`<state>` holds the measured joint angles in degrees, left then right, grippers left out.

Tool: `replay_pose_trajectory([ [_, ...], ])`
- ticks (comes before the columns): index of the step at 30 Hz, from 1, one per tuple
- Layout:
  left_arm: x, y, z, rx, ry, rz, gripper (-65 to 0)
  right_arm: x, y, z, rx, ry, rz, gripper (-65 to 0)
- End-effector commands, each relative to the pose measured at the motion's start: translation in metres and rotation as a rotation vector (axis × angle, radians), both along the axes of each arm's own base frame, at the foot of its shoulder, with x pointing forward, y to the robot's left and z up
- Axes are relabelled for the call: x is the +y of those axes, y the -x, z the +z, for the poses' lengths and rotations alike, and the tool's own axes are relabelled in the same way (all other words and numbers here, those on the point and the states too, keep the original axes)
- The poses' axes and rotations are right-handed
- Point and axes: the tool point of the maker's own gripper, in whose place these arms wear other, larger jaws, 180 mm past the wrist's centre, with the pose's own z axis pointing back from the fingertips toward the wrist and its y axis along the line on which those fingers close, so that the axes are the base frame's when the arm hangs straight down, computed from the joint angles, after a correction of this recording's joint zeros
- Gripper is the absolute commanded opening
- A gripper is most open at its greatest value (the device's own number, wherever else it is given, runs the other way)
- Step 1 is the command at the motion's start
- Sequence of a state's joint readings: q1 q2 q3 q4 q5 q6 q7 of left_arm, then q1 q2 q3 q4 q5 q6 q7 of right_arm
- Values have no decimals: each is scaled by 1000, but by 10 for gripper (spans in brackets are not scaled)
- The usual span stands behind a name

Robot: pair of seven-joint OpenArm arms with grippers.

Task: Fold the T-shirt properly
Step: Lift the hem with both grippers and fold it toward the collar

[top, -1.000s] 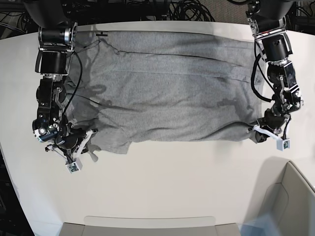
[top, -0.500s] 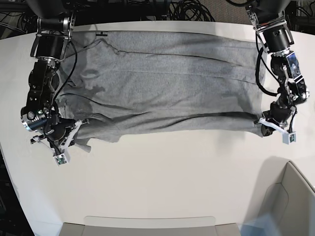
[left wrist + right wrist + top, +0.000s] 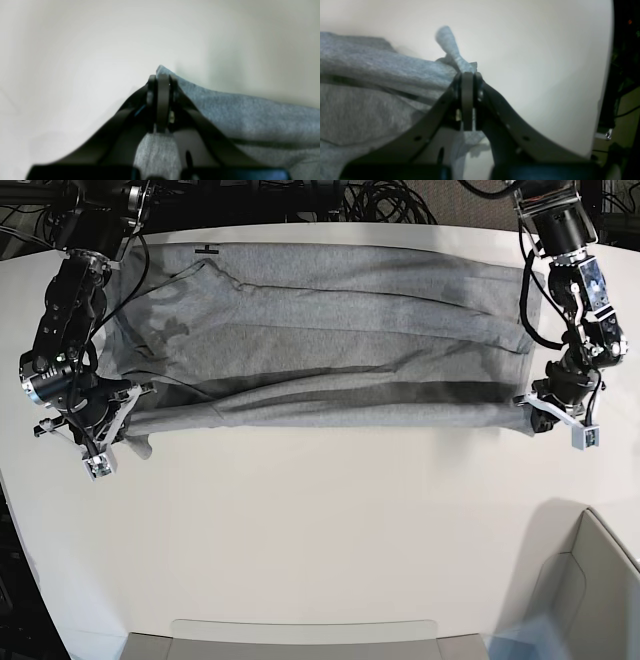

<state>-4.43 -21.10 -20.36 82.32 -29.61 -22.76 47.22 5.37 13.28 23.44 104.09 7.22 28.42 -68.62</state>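
Both grippers are pinching the T-shirt (image 3: 320, 340): your left gripper (image 3: 535, 412) has its jaws pressed together on the hem corner at the base view's right, and your right gripper (image 3: 118, 408) is clamped on the corner at that view's left. In the left wrist view the left gripper (image 3: 162, 77) has a bit of grey cloth (image 3: 225, 107) poking past the tips. In the right wrist view the right gripper (image 3: 467, 75) pins a twisted tail of fabric (image 3: 450, 45) that sticks up beyond the jaws.

You've got the shirt lying on the white table (image 3: 320, 540), in the far half, long axis running left-right across the base view. Plain grey side is up, no lettering visible. Near edge is stretched fairly straight between the two grippers, with a dark fold line just behind it. Far edge sits close to the table's back edge, with a small black mark (image 3: 207, 249) on the cloth.
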Motion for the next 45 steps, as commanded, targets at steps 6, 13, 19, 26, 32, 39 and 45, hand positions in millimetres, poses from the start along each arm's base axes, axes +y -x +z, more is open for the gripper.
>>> replay_pose_trajectory([
  [6,1,3,15,3,-37,-25,-650,-2,13,12,-12,55,20,-650],
  [13,14,25,30,-19,-79,8,-650,1,27,11,-7,74,33,-650],
  [19,42,55,38,28,-102,83,-650,11,43,6,5,65,44,-650],
  [26,32,69,34,47,-110,69,-650,17,63,-6,48,65,52,-650],
  [32,30,87,23,91,-117,62,-650,3,82,-12,97,36,8,-650],
  [39,27,87,27,82,-126,52,-650,-4,89,-10,86,-27,0,-650],
  [45,21,87,23,81,-102,57,-650,-1,86,-8,77,-38,5,-650],
])
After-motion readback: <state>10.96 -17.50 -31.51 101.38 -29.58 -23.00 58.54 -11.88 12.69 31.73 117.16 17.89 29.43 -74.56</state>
